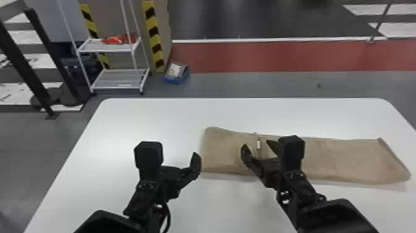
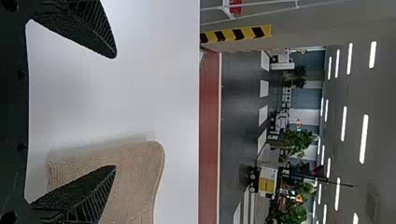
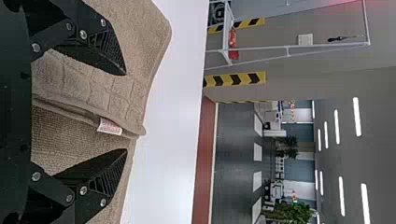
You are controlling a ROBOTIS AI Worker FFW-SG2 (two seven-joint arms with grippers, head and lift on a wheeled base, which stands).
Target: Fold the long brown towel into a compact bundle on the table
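Got brown towel (image 1: 340,159) lying on the white surface (image 1: 148,116), stretched sideways from around the middle to the right side. Seeing its left end rounded and doubled over, with top layer finishing at a hem (image 3: 70,108) partway along. Also seeing a small white label (image 3: 109,127) at that hem. Laid out long toward the right, up to a grayish edge.

Got left tool (image 1: 182,174) just beside the towel's left end, spread wide and pinching nothing. In left wrist view, can see one finger over the towel's end, the other over the surface.

Got right tool (image 1: 256,143) over the towel at the label, also spread, with hem and label between its fingers but not gripped. Can't tell about fingertip contact with the cloth.

Behind, on the floor, can see a white rack (image 1: 123,48) with red stuff (image 1: 114,40) on its upper shelf, plus a blue box (image 1: 176,80) near black-and-yellow striping (image 1: 153,34).
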